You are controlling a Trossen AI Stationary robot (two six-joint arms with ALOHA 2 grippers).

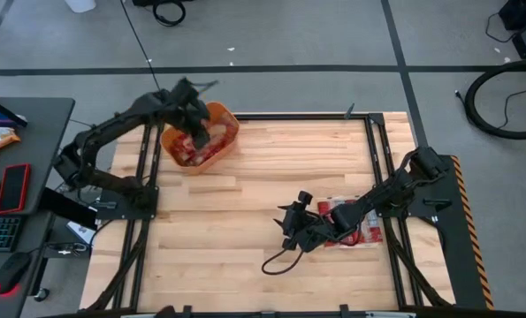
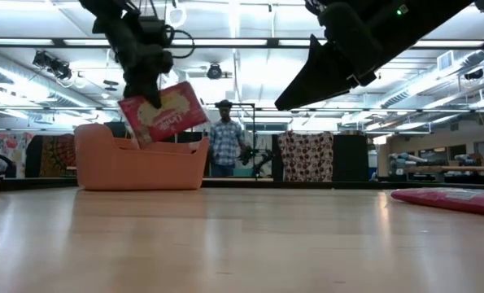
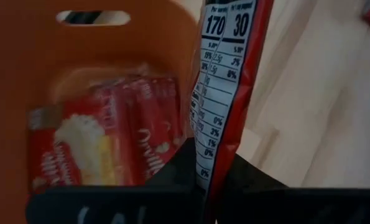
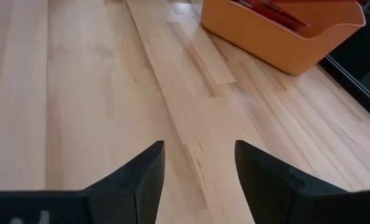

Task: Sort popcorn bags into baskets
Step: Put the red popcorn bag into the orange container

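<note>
From above, the left gripper [image 1: 198, 134] hangs over the orange tub [image 1: 220, 115] at the counter's [image 1: 245, 203] far left, its jaws clenched on a bag [image 1: 200, 139], while the right gripper [image 1: 291, 231] sits mid-counter with jaws released, just beside more bags [image 1: 360, 231]. At counter level the held bag [image 2: 162, 112] tilts above the tub [image 2: 140, 167], a person [image 2: 224, 138] standing behind. The left wrist camera shows the bag [image 3: 225, 99] edge-on over packets [image 3: 104, 143] lying inside; the right wrist camera shows bare wood between its spread fingers [image 4: 138, 180].

The popcorn bag [image 3: 225, 93] pinched in the left gripper [image 3: 212, 186] carries a nutrition panel: large "170" and "30", below them a column of percentages, "10%", "2%", "0%", "3%", "1%". Some other print is unreadable.
</note>
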